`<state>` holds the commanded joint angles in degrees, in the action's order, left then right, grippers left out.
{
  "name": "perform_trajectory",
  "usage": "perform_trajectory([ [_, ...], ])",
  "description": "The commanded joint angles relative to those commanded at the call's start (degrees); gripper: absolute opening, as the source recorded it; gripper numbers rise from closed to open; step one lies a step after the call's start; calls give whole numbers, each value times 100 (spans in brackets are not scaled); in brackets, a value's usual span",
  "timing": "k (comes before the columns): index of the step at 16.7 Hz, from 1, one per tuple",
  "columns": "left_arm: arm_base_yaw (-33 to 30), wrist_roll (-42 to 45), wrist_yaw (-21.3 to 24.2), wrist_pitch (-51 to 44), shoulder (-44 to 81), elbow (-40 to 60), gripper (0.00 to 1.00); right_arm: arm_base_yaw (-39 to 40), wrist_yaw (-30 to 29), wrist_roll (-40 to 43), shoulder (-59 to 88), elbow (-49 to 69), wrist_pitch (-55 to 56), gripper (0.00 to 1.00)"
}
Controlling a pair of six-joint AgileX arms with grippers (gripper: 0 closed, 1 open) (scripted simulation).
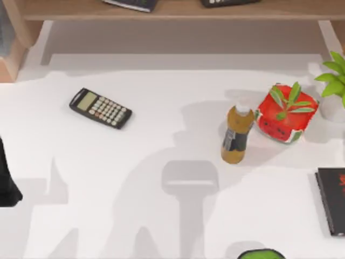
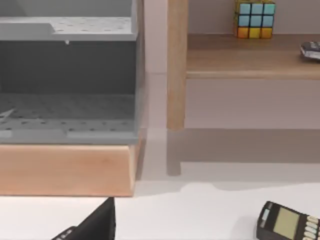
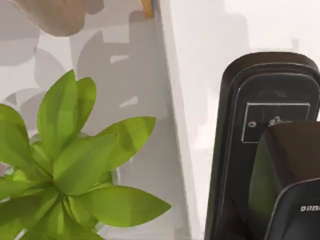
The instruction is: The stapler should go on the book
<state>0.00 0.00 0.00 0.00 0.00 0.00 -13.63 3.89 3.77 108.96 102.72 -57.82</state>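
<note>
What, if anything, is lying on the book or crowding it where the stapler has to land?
Nothing visible lies on the book at the right edge of the table; its shown cover is bare. The bottle and red pot sit farther back, apart from it. Left arm is parked at the left edge.

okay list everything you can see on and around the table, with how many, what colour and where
calculator: one, black, table's left
bottle: one, amber with white cap, standing right of centre
red pot: one, red, holding a small plant, right of the bottle
potted plant: one, green leaves, right edge
book: one, black, right edge, lower
green object: one, partly cut off at the bottom edge
puzzle cube: one, multicoloured, on the wooden shelf
left arm: black, table's left edge
</note>
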Motion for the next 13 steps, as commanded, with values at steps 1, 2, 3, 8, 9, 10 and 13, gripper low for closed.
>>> perform_trajectory([
  [1,0,0,0,0,0,0,100,111,5,0,-274,-335,70,0],
  [2,0,0,0,0,0,0,100,221,6,1,-539,-682,134,0],
  [3,0,0,0,0,0,0,100,328,4,2,-790,-1037,191,0],
  [8,0,0,0,0,0,0,100,761,-78,8,-1773,-2849,397,0],
  [9,0,0,0,0,0,0,100,818,-109,8,-1906,-3194,424,0],
  [10,0,0,0,0,0,0,100,866,-142,8,-2021,-3523,448,0],
  [13,0,0,0,0,0,0,100,959,-248,6,-2263,-4359,501,0],
])
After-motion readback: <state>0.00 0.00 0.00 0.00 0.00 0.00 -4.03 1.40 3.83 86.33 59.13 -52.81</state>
